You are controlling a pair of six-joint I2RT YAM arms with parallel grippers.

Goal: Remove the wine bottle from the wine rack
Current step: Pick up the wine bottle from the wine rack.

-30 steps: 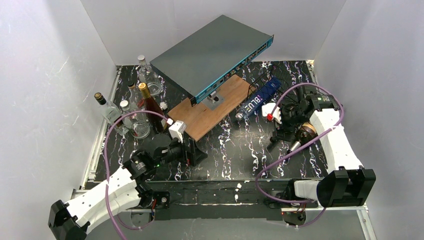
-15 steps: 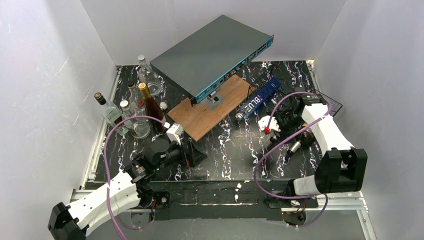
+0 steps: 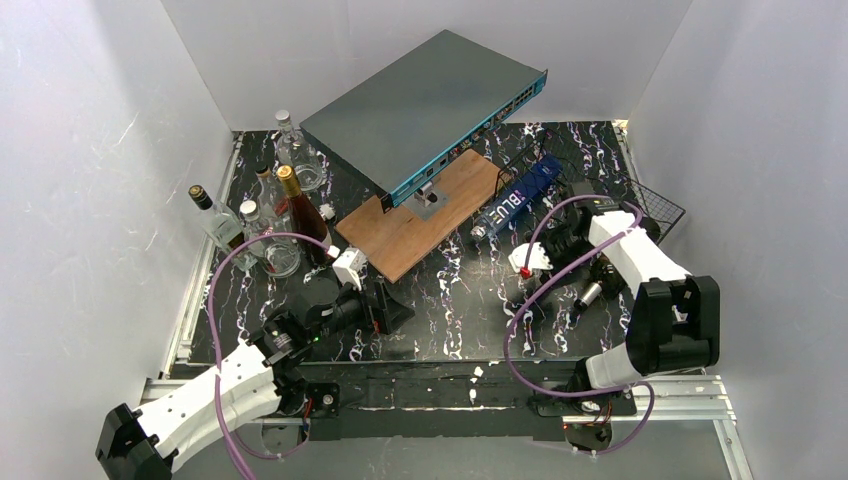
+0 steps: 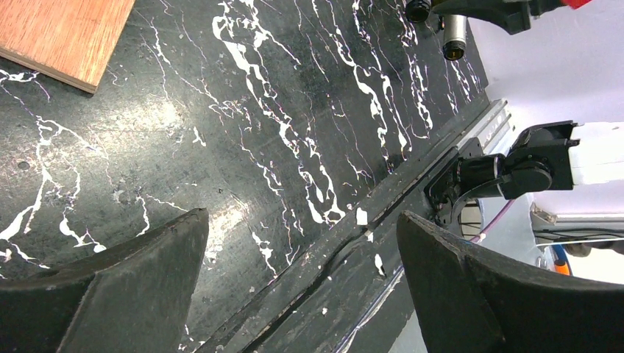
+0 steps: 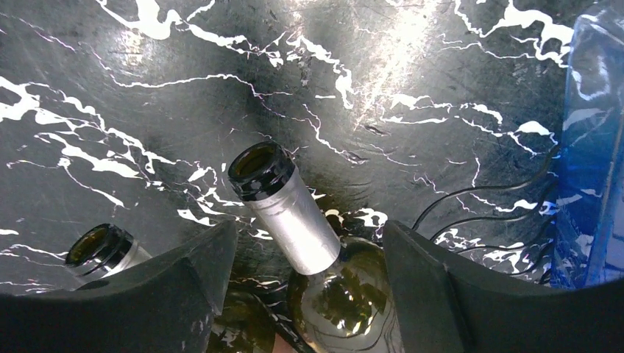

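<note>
The wine rack, thin black wire with a grid end, sits at the right of the table. Its wires show in the right wrist view. A green glass wine bottle with a silver foil neck lies on it, mouth toward the camera. Its neck shows in the top view. A second bottle lies beside it, left of the left finger. My right gripper is open, jaws either side of the first bottle's shoulder with gaps on both sides; it also shows in the top view. My left gripper is open and empty over the table's front edge.
A blue bottle lies just left of the rack and shows at the right wrist view's edge. A wooden board carries a grey network switch. Several upright bottles stand at the back left.
My right arm has moved down and turned, bringing its gripper down over the bottle necks and uncovering the rack's grid end. My left arm has hardly moved.
</note>
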